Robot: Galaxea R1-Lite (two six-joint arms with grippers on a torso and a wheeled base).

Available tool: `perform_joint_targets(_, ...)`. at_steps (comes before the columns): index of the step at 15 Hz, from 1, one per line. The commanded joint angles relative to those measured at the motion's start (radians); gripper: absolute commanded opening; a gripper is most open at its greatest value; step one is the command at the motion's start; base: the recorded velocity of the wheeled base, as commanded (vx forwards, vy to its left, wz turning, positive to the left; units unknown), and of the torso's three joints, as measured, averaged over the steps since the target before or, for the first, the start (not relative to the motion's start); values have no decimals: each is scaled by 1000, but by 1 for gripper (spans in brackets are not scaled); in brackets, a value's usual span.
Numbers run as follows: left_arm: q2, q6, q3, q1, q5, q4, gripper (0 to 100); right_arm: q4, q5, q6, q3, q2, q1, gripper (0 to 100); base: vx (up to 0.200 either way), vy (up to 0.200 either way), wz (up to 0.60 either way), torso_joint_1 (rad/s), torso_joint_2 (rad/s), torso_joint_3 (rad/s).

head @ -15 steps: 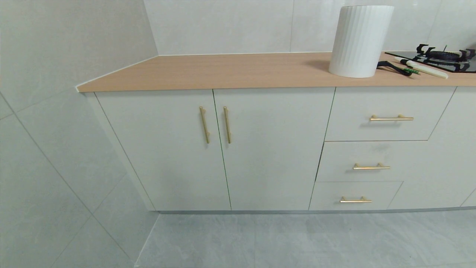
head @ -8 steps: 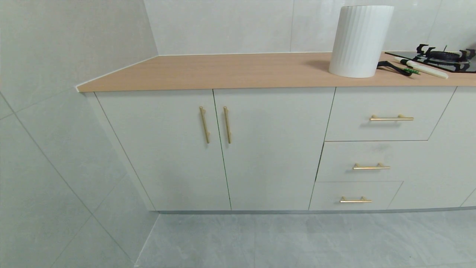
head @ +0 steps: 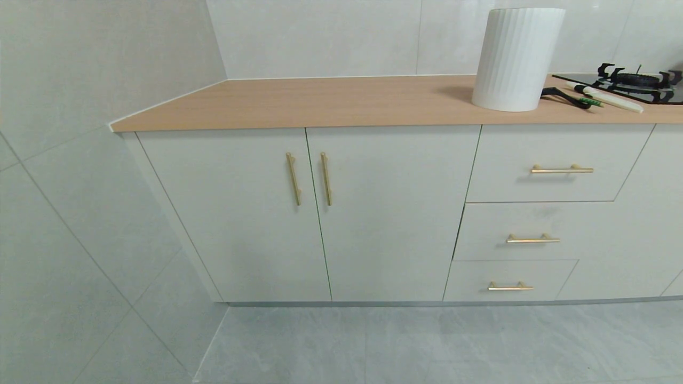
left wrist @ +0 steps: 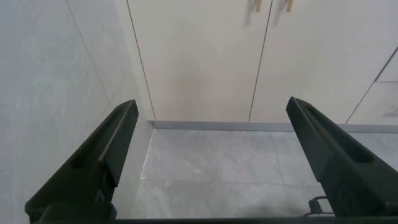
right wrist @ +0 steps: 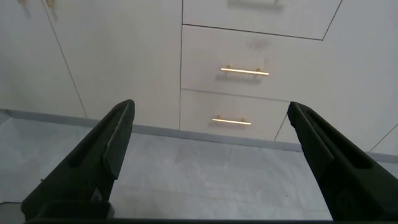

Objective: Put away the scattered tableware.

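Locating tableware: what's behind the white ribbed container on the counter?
A black utensil sticks out beside a white utensil; the white ribbed container covers the black one's other end.

Open worktop [head: 320, 101] stretches left of the white ribbed canister [head: 516, 58]; utensils [head: 592, 98] and hob [head: 640, 82] crowd its right.

Holder [head: 516, 58]: white, ribbed top to bottom, as I see it.
Counter [head: 320, 101]: tan wood grain.
Doors [head: 229, 213]: off-white, plain.
Handles [head: 561, 169]: gold.
Floor [head: 427, 346]: grey, faintly marbled.
Utensil [head: 613, 100]: my feed shows cream.
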Motion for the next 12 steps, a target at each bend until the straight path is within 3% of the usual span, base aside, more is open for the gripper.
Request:
perform_joint_targets(1,0,-1,0,0,1,0,100,32,0,10,2,-4,0,100,0,0,0,0,0,0)
perform_joint_targets(7,2,-4,0,0,1,0,100,33,-5,67,2,-4,0,100,0,0,0,0,0,0)
perform_joint_targets(12,2,-4,0,0,1,0,100,33,-7,68,2,-4,0,100,200,0,0,4,4,0)
